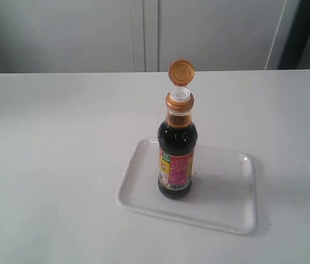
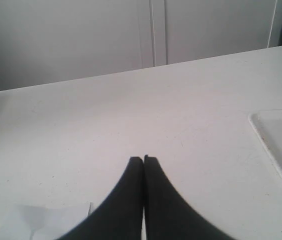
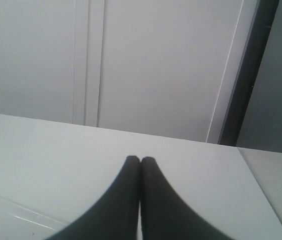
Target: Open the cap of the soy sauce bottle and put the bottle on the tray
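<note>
On the white table (image 1: pixel 50 137), your soy sauce bottle (image 1: pixel 176 159) stands upright on the tray (image 1: pixel 221 209), cap (image 1: pixel 181 71) flipped open toward twelve o'clock; left gripper (image 2: pixel 143 159) and right gripper (image 3: pixel 140 159) are both pressed together, away from it

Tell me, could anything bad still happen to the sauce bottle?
Maybe. The cap is flipped open, so if the soy sauce bottle gets bumped and tips, sauce could spill on the tray. The bottle is tall and narrow, so it may topple easily. Both grippers are shut and away from it.
</note>
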Motion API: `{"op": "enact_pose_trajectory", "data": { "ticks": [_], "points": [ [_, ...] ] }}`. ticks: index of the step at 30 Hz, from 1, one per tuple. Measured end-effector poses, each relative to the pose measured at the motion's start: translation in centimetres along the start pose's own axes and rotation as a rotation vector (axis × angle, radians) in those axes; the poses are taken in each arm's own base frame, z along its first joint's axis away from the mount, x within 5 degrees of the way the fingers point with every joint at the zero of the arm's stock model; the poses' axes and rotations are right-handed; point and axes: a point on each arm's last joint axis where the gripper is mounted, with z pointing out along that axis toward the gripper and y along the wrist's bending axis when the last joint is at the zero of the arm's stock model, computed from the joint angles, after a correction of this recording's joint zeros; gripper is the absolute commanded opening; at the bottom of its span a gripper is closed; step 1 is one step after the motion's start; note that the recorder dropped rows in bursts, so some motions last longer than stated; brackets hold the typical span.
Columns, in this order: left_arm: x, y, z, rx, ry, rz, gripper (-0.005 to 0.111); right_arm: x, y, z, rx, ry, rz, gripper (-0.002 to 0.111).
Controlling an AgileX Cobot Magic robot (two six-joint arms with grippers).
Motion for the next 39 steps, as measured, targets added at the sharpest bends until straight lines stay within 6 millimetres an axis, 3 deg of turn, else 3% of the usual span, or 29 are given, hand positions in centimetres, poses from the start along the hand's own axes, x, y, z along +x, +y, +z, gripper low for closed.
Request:
{"op": "enact_pose_trajectory", "data": {
  "ticks": [14,39],
  "points": [
    [2.5,0.4,0.6,-0.091,0.074,-0.023,0.000,0.0,0.0,0.0,0.000,0.000,0.000,0.000],
    [3.7,0.2,0.5,-0.076,0.196,-0.054,0.000,0.0,0.0,0.0,0.000,0.000,0.000,0.000]
  ]
}}
